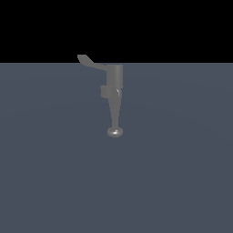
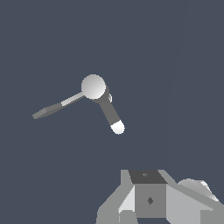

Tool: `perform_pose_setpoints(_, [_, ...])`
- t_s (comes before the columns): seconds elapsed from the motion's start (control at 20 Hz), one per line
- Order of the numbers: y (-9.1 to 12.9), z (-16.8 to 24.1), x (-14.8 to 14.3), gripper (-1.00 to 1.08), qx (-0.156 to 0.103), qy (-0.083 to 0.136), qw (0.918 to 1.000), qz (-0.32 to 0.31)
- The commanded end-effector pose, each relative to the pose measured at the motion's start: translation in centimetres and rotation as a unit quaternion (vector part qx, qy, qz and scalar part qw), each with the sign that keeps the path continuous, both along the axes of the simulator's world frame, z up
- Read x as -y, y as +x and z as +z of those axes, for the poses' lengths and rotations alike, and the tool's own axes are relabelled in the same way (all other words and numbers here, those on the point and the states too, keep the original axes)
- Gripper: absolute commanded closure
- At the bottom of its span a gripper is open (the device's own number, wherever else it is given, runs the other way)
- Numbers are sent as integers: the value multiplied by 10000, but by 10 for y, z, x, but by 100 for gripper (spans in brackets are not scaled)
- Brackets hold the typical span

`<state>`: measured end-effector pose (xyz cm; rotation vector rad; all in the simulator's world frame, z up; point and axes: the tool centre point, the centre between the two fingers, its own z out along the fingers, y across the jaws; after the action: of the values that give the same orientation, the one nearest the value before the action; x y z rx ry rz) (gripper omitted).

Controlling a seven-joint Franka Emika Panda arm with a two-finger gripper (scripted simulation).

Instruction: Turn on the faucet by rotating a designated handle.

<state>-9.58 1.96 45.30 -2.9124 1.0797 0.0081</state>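
The faucet (image 1: 114, 79) is a small dull-grey fixture standing on a dark blue-grey floor in the exterior view. Its thin flat handle (image 1: 90, 62) juts from the cylindrical top toward the exterior view's left and ends in an upturned tip. The tapering spout ends in a shiny rounded knob (image 1: 115, 132). The wrist view looks down on the faucet (image 2: 93, 86), with the handle (image 2: 54, 108) and the spout (image 2: 112, 117) spreading apart from its round top. Only part of my gripper (image 2: 150, 202) shows, apart from the faucet and touching nothing. Its lower part is cut off by the frame edge.
The faucet stands on a plain blue-grey floor (image 1: 182, 173) that stretches all around it. A black background lies above the horizon line in the exterior view. The arm does not appear in the exterior view.
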Motion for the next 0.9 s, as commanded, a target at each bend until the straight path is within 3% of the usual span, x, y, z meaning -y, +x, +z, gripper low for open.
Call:
perform_pose_setpoints(0.0, [12, -6, -4, 108, -18, 20, 9995, -306])
perform_pose_setpoints(0.4, [48, -27, -16, 108, -78, 52, 9919, -1266])
perform_pose_setpoints(0.85, [87, -55, -32, 108, -136, 44, 9723, -2334])
